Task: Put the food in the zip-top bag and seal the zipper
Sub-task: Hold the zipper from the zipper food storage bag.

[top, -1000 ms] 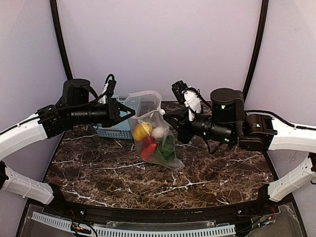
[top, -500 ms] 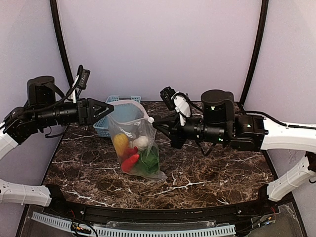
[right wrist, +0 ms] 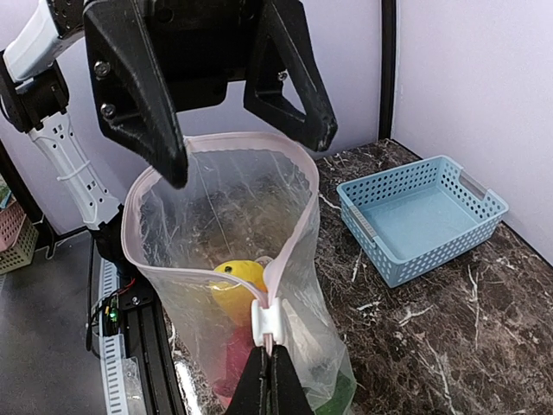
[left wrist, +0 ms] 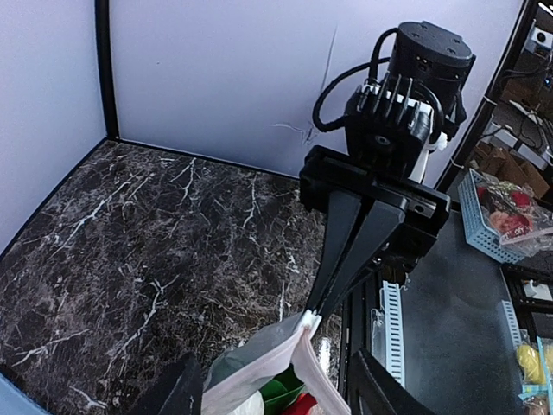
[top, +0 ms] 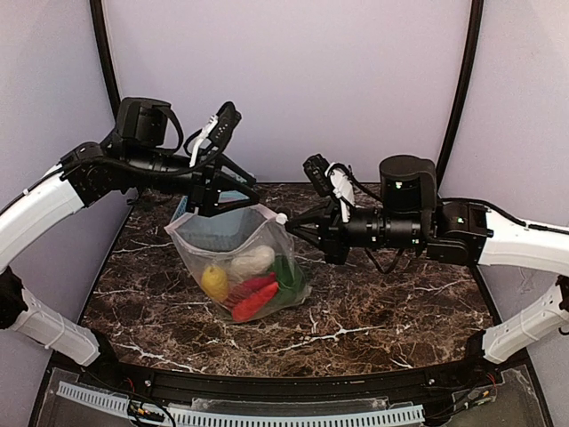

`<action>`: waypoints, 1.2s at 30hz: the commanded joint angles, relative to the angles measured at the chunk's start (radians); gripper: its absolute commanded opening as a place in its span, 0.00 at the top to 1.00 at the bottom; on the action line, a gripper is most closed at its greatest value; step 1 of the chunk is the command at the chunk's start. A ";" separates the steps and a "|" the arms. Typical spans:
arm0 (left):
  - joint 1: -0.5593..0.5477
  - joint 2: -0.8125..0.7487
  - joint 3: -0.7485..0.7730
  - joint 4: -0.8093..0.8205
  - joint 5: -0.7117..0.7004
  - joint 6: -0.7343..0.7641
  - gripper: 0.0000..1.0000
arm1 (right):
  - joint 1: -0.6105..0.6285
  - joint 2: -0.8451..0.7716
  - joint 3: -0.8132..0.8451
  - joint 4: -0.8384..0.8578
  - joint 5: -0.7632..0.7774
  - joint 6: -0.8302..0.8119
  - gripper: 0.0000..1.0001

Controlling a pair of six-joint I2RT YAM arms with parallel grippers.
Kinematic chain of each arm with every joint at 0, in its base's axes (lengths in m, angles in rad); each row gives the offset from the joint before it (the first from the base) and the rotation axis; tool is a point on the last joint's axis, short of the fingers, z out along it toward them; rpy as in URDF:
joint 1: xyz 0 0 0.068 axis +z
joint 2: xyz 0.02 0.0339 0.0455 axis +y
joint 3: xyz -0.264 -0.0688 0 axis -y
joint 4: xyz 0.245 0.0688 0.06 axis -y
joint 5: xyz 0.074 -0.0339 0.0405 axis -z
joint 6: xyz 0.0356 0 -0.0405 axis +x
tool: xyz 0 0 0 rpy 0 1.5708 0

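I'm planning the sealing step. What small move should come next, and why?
Probably close the left gripper on the zipper rim right beside the right gripper. The food already lies inside the zip-top bag, the right gripper pinches one end by the white slider, and the left's fingers stand open over the gaping mouth.

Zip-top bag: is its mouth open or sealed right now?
Open: the zipper gapes in a wide loop, with the yellow food visible inside.
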 commanded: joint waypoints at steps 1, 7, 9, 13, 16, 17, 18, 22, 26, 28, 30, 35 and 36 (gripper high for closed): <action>-0.056 0.048 0.090 -0.090 0.056 0.123 0.43 | -0.013 -0.025 0.003 -0.015 -0.036 0.011 1.00; -0.099 0.116 0.166 -0.167 0.003 0.172 0.48 | -0.015 -0.004 0.025 -0.050 -0.042 0.005 1.00; -0.105 0.133 0.185 -0.195 -0.011 0.186 0.50 | -0.015 -0.001 0.029 -0.056 -0.037 0.004 1.00; -0.118 0.155 0.198 -0.234 -0.037 0.211 0.56 | -0.015 0.001 0.033 -0.056 -0.035 0.002 1.00; -0.122 0.173 0.204 -0.246 -0.046 0.220 0.60 | -0.017 0.000 0.033 -0.056 -0.036 0.002 1.00; -0.125 0.177 0.205 -0.248 -0.049 0.223 0.61 | -0.016 0.000 0.033 -0.057 -0.037 0.002 1.00; -0.127 0.187 0.213 -0.254 -0.052 0.225 0.62 | -0.016 0.001 0.032 -0.056 -0.036 0.002 1.00; -0.139 0.217 0.233 -0.271 -0.054 0.233 0.64 | -0.017 0.002 0.029 -0.056 -0.032 0.004 1.00; -0.143 0.241 0.250 -0.288 -0.062 0.244 0.67 | -0.017 0.001 0.026 -0.058 -0.031 0.003 1.00; -0.144 0.251 0.260 -0.297 -0.060 0.247 0.69 | -0.017 0.000 0.024 -0.057 -0.028 0.002 1.00; -0.144 0.257 0.266 -0.304 -0.055 0.249 0.73 | -0.018 -0.002 0.023 -0.056 -0.025 0.003 1.00; -0.145 0.267 0.273 -0.318 -0.041 0.250 0.81 | -0.020 -0.010 0.019 -0.055 -0.004 0.003 1.00; -0.145 0.268 0.273 -0.321 -0.038 0.250 0.81 | -0.022 -0.012 0.019 -0.055 0.000 0.003 1.00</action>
